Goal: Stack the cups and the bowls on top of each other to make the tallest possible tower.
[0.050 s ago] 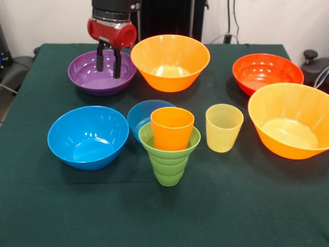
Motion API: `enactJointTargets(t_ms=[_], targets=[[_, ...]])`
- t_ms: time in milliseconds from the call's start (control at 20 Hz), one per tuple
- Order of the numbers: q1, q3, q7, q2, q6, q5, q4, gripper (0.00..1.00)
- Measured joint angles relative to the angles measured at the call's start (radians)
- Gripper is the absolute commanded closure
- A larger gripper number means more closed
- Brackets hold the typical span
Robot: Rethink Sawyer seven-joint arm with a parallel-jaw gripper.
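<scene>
Pincer: the pincer (108,60) hangs from the red wrist over the purple bowl (101,73), its two black fingers (117,63) parted with a clear gap between them and nothing in that gap. The tips sit low over the bowl's hollow; whether they touch it cannot be told.

Tower: the green cup (169,157) stands upright near the front of the bench (51,216), with the orange cup (171,127) nested in its mouth. That makes two pieces so far, so the tower has hardly begun.

Loose pieces: the yellow cup (223,127) stands just beside the tower. A small blue bowl (143,116) sits right behind the tower, partly hidden by it. A medium blue bowl (88,137) sits to its side. One big orange bowl (170,62) lies beside the purple one, the red-orange bowl (267,73) and the second big orange bowl (290,121) well off toward the other side.

Key relation: the purple bowl lies directly below the pincer, and the tower lies nearer the camera and off to the picture's right.

Judgement: the purple bowl looks like the next pick. A grip on its rim seems needed, since its width exceeds the gap between the fingers.

Risk: a wide bowl set on a narrow cup could tip the column.
</scene>
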Motion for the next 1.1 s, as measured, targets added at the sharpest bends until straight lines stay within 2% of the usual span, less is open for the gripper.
enactJointTargets(t_ms=[500,1100], targets=[[0.023,0.001,0.0,0.06,-0.004,0.0,-0.054,0.0],[0.103,-0.001,0.0,0.133,-0.045,0.008,-0.094,0.0]])
